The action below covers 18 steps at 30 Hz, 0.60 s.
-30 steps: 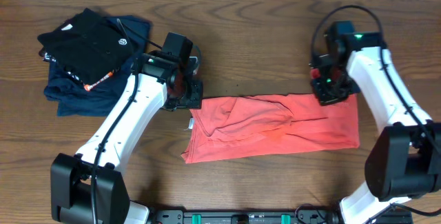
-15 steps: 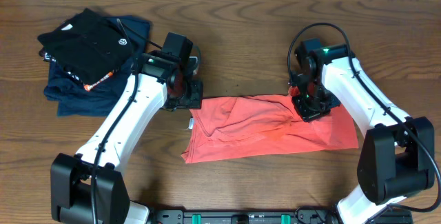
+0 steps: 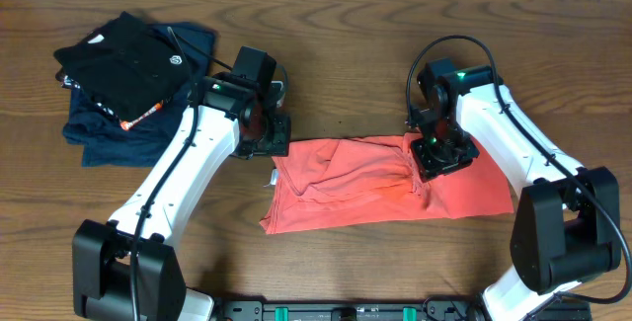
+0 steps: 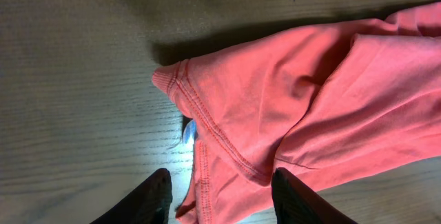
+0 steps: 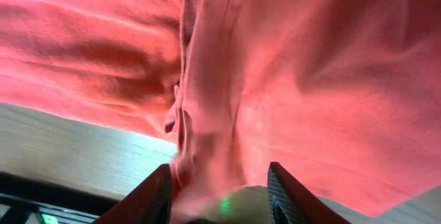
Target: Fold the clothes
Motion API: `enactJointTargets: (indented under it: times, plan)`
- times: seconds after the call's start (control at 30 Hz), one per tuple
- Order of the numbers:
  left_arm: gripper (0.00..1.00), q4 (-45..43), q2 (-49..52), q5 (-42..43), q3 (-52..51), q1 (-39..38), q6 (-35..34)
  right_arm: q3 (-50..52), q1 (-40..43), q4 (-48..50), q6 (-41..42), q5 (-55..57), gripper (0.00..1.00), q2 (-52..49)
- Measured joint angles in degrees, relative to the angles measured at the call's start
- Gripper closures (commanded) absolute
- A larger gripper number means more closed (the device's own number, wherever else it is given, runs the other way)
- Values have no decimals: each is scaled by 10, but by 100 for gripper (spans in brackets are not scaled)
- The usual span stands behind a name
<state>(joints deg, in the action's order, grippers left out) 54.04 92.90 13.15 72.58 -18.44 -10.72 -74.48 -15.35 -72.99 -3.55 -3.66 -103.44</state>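
The coral-red T-shirt (image 3: 355,191) lies crumpled in a long strip across the table's middle; its lettering is hidden. My left gripper (image 3: 265,135) is open at the shirt's upper left corner. In the left wrist view its fingers (image 4: 220,198) straddle the stitched hem of the shirt (image 4: 310,93), with a white label (image 4: 189,131) beside it. My right gripper (image 3: 439,153) is over the shirt's right half, opening around a bunched fold of the shirt. In the right wrist view this fold (image 5: 207,148) rises between the fingers (image 5: 217,191).
A black folded garment with a small white logo (image 3: 123,56) lies on a navy-blue folded garment (image 3: 111,133) at the back left. Bare wooden table (image 3: 355,54) lies behind and in front of the shirt.
My right gripper has moved left from the shirt's upper right corner, drawing that corner over toward the middle. The left arm has not moved.
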Motion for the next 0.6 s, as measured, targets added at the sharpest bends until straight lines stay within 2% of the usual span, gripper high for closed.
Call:
enactJointTargets:
  times: [0.13,0.17,0.27,0.47,0.6]
  plan:
    - [50,12,0,0,0,0,0,0,0,5,0,-5,57,0]
    - [43,18,0,0,0,0,0,-1,0,6,2,-4,57,0]
    - [34,31,0,0,0,0,1,-11,1,7,17,19,57,0]
    - [24,43,0,0,-14,0,-2,-45,24,9,61,80,55,5]
    - [23,19,6,4,-43,0,-2,-51,54,8,76,97,55,15]
